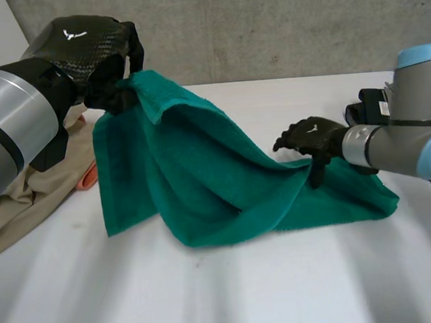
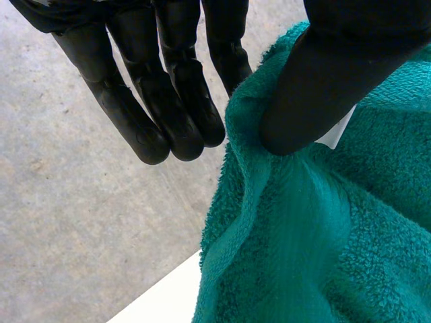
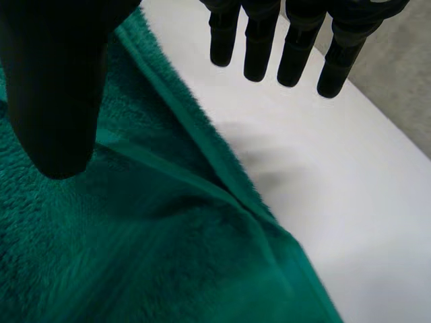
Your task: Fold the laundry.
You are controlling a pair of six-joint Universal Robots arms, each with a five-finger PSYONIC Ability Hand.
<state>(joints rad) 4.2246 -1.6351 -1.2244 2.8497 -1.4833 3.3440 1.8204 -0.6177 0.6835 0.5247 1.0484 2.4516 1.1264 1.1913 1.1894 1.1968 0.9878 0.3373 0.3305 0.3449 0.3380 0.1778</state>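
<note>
A dark green towel (image 1: 202, 177) lies partly bunched on the white table (image 1: 247, 292). One corner is lifted high at the back left. My left hand (image 1: 112, 86) holds that raised corner. In its wrist view the thumb (image 2: 323, 87) pinches the towel's edge (image 2: 323, 235), and the other fingers (image 2: 168, 101) stay straight beside it. My right hand (image 1: 311, 138) hovers open at the towel's right part, near its far edge. In the right wrist view its thumb (image 3: 54, 87) is over the towel (image 3: 135, 256) and its fingers (image 3: 289, 47) are over bare table.
A beige garment (image 1: 26, 197) with an orange piece (image 1: 89, 175) beside it lies at the table's left, under my left arm. A grey wall (image 1: 265, 25) runs behind the table. A small white tag (image 2: 337, 134) shows by the left thumb.
</note>
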